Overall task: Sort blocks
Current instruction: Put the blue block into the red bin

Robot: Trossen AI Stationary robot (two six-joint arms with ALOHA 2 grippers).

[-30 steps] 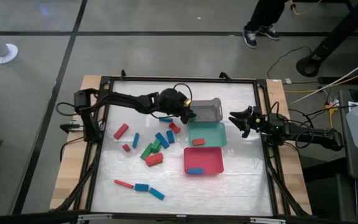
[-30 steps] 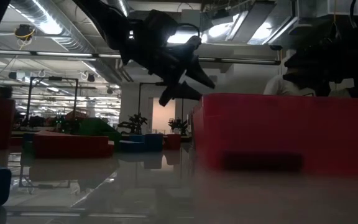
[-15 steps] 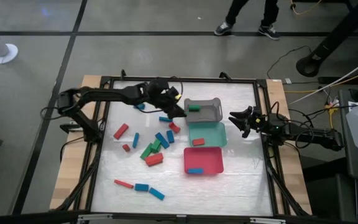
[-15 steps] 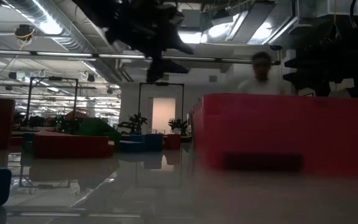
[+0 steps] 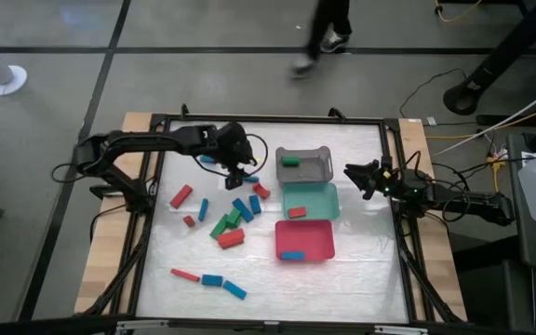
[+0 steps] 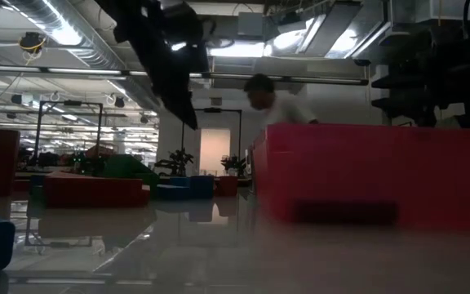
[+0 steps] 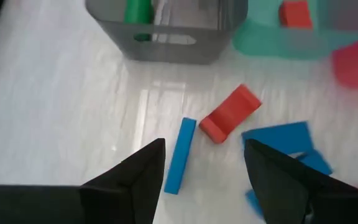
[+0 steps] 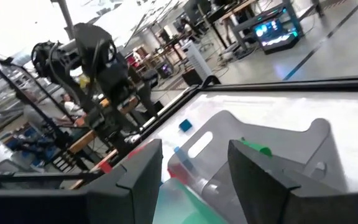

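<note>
While the left end effector (image 5: 239, 175) hangs with its fingers spread and empty over a thin blue block (image 7: 180, 155) and a red block (image 7: 230, 112) — both lying just short of the grey tray (image 5: 304, 166) — most loose blocks (image 5: 233, 219) sit scattered on the table (image 5: 361, 279) to its left and below. One green block (image 5: 290, 161) lies in the grey tray, a red one in the teal tray (image 5: 310, 200), a blue one in the red tray (image 5: 303, 240). At the table's right edge waits the right end effector (image 5: 363, 179), fingers apart, holding nothing.

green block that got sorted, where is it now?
In the high view the green block lies inside the grey tray, at the table's far side, just beyond the teal tray.
</note>
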